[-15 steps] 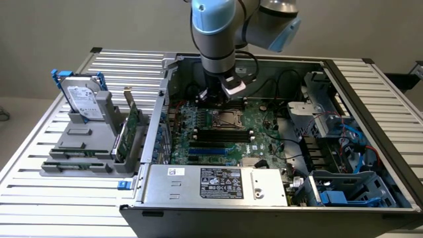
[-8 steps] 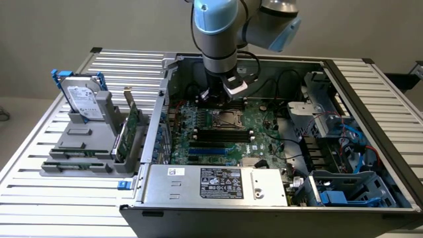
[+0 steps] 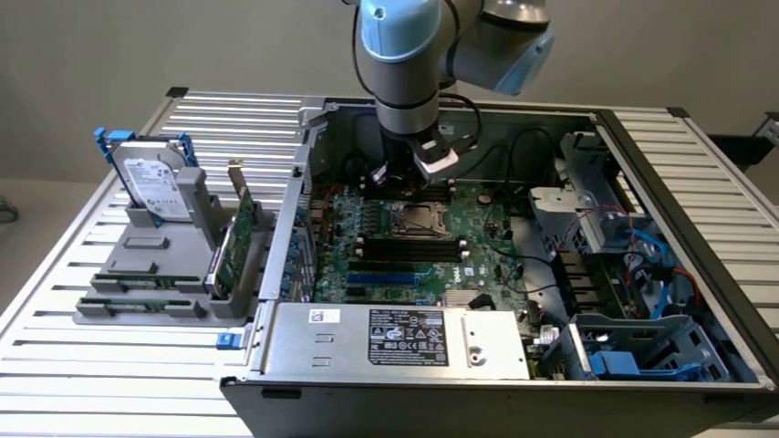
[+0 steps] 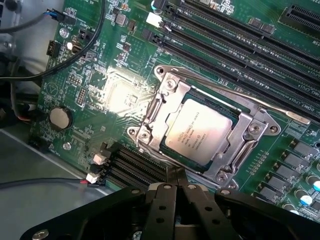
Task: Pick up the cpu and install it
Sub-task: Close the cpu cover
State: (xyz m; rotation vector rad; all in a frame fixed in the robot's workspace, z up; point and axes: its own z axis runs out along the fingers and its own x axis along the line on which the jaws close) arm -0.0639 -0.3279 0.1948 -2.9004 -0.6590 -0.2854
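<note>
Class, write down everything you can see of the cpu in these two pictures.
The cpu is a flat square chip with a silvery metal top bearing fine printed text. It lies level, seated in the metal-framed socket on the green motherboard, the frame overlapping its edges and a lever alongside. The gripper, jaws shut, hangs near it and holds nothing.

HDD (image 3: pixel 152 182): upright in grey stand (image 3: pixel 146 265), ext. view's left, on slatted counter (image 3: pixel 109 374).
PC case (image 3: pixel 487 411): side open, green mobo (image 3: pixel 487 265) inside.
PSU (image 3: pixel 396 339): silver, labelled, at near wall.
RAM slots (image 4: pixel 240 40): black, parallel.
Coin cell (image 4: pixel 61 118): on mobo.
</note>
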